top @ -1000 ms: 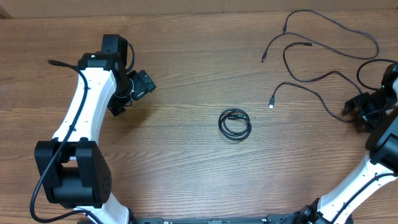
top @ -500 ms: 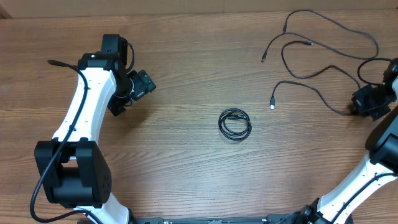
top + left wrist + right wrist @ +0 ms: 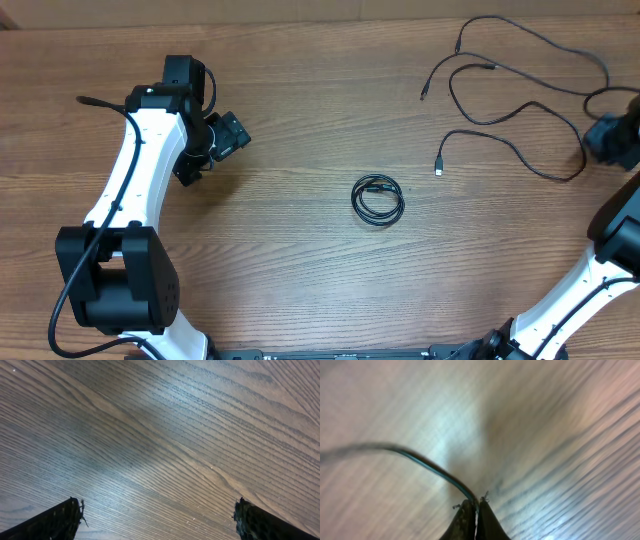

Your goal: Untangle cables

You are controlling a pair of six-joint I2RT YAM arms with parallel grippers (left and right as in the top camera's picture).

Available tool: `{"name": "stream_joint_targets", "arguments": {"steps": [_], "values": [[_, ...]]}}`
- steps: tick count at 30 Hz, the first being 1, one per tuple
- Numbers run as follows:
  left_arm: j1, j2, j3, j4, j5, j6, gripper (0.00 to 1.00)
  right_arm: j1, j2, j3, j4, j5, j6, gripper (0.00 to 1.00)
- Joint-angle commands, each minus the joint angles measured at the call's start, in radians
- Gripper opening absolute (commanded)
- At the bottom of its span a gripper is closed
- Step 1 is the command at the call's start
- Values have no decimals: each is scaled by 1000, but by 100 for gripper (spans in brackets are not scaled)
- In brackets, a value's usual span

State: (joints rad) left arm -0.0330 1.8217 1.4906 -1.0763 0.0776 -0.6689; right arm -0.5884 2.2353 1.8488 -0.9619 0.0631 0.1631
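Right end effector (image 3: 476, 504) tight on cable (image 3: 420, 460)

a brown wooden table (image 3: 300, 280) fills the overhead view, its grain running roughly left to right. a paler strip (image 3: 200, 10) lies along its far edge. close up, the grain shows fine dark lines and a soft glare of light.

The wooden counter (image 3: 300, 270) carries a small coiled cable (image 3: 378, 200), lying between the left hand (image 3: 212, 150) and the right hand (image 3: 603, 140), well apart from both. Loose cords (image 3: 438, 163) sprawl across the wood near the right hand, one strand reaching its pinched tips.
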Motion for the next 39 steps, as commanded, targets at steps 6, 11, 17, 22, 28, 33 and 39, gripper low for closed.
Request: {"name": "stream_joint_targets", "arguments": {"steps": [6,11,17,22,28,33,39], "values": [[-1,-10,3,11,-6,26,99,-3,-7,182,-87,-95,24,28],[-1,-10,3,11,-6,26,100,2,-5,103,-154,-92,86,32],[-1,-10,3,12,-6,26,100,6,-2,-35,-164,-96,103,35],[-1,-10,3,10,-6,26,99,6,-2,-121,-127,-121,103,37],[-1,-10,3,7,-6,26,100,6,-2,-185,-81,-117,103,38],[-1,-10,3,8,-6,26,100,6,-2,-216,-36,-117,103,17],[-1,-10,3,6,-6,27,99,-9,-2,-193,19,-87,101,4]]}}
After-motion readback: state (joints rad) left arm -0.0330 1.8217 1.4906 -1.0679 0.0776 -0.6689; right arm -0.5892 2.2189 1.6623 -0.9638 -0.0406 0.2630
